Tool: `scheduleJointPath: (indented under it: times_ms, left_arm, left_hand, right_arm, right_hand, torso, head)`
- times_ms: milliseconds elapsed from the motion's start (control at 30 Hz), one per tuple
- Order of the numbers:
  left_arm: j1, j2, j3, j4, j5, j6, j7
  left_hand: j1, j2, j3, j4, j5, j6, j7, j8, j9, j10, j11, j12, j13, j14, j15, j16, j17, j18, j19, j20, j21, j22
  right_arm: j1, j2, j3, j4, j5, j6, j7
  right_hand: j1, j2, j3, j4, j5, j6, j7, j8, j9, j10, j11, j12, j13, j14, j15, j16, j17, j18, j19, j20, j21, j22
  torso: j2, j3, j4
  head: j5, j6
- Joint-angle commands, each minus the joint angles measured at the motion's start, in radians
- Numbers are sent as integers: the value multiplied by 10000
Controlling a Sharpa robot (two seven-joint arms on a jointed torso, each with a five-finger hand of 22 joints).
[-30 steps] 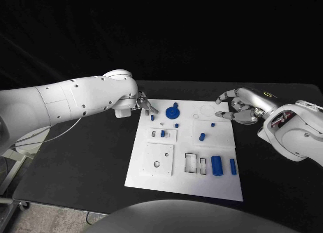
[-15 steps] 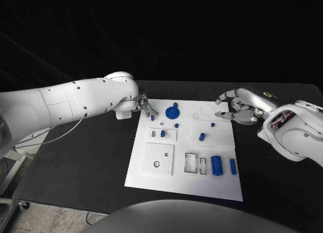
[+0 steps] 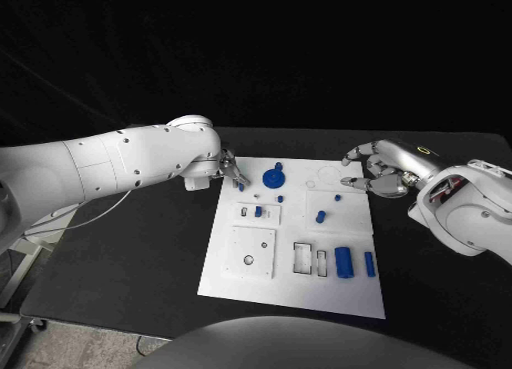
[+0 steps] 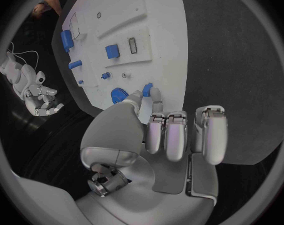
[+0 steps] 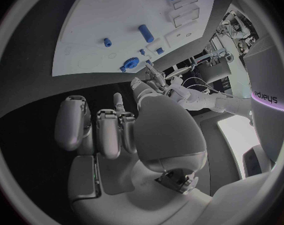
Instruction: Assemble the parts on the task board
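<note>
1. Head view: the white board (image 3: 287,261) lies on the black surface (image 3: 145,254). The left hand (image 3: 228,171) is at the board's far left corner, its fingertips at a small blue peg (image 3: 241,185), just beside the blue gear (image 3: 274,179). Whether it truly pinches the peg is unclear here. The right hand (image 3: 378,171) hovers beside the board's far right edge, fingers curled and holding nothing.

2. Left wrist view: the left hand (image 4: 164,130) has thumb and one finger on either side of the peg (image 4: 147,90) at the board's (image 4: 161,40) edge, other fingers folded. I judge the step to be lifting this peg; keep it upright and clear of the gear (image 4: 118,95).

3. Right wrist view: the right hand (image 5: 116,127) is curled on nothing, short of the board (image 5: 104,20); best kept apart until the peg is seated.
</note>
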Motion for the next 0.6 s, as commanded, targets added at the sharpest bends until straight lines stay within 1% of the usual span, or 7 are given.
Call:
scheduleJointPath:
  times_ms: [33,100,233,267,433,533,600]
  left_arm:
    - [-38,45,-1,-4,16,231,103]
    - [-49,58,-1,-1,26,227,111]
    - [-64,79,-1,-5,51,226,129]
    - [-66,82,-1,-6,60,227,132]
    - [-81,83,-1,-16,158,202,173]
    - [-90,75,-1,-22,178,169,196]
    - [-96,61,-1,-20,206,148,206]
  left_hand:
    - [119,0,20,-93,148,-71,-2,-86,-2,1046,56,24,2628,1069,71,24,2629,93,544,45,-52,2303]
    - [195,4,47,-136,337,-71,-3,-149,-16,1046,56,24,2628,1069,71,24,2629,93,543,46,-55,2305]
    - [431,-7,173,-301,962,-51,-24,-281,-46,1046,40,24,2628,1069,59,24,2629,93,547,37,-56,2312]
    - [520,-12,239,-366,1212,-46,-33,-327,-57,1046,32,24,2628,1069,51,24,2629,94,544,33,-61,2312]
    - [765,-61,523,-563,2060,-1,-61,-464,-79,1046,5,24,2628,1069,31,24,2629,94,546,12,-65,2320]
    - [872,-111,720,-668,2479,25,-72,-524,-75,1046,-6,24,2628,1069,19,24,2629,92,552,1,-63,2327]
    - [949,-142,871,-751,2637,38,-84,-555,-66,1046,-17,24,2628,1069,12,24,2629,91,556,-6,-61,2331]
  right_arm:
    - [-7,2,2,-9,-19,107,41]
    - [-8,0,2,-14,-19,116,38]
    - [-9,4,2,-29,-6,129,33]
    - [-10,5,2,-30,-3,132,32]
    - [-11,11,2,-37,4,149,21]
    - [-13,12,2,-45,7,162,12]
    - [-16,15,2,-53,11,169,7]
  right_hand:
    - [51,34,56,-18,52,43,1,-35,-9,756,70,-35,2414,661,61,-36,1498,28,-71,-12,-59,1546]
    - [51,34,56,-18,52,43,1,-35,-9,756,70,-35,2414,661,61,-36,1498,28,-71,-12,-59,1546]
    - [55,37,59,-21,57,46,1,-36,-13,742,70,-46,2403,656,61,-49,1485,31,-77,-12,-77,1542]
    - [56,38,59,-21,59,47,2,-36,-15,738,70,-49,2400,655,62,-54,1481,32,-79,-11,-82,1540]
    - [56,38,59,-21,59,47,2,-36,-15,738,70,-49,2400,655,62,-54,1481,32,-79,-11,-82,1540]
    - [68,48,67,-27,69,54,2,-37,-23,732,71,-55,2395,648,62,-70,1467,36,-87,-10,-103,1536]
    - [68,48,67,-27,69,54,2,-37,-23,732,71,-55,2395,648,62,-70,1467,36,-87,-10,-103,1536]
  torso:
    - [-1,-1,0]
    - [-1,1,3]
    - [-10,3,0]
    - [-6,3,1]
    - [-7,6,4]
    - [-10,2,6]
    - [-13,3,6]
  head:
    - [8,1]
    - [3,1]
    - [9,1]
    - [10,1]
    - [19,1]
    - [19,1]
    - [22,1]
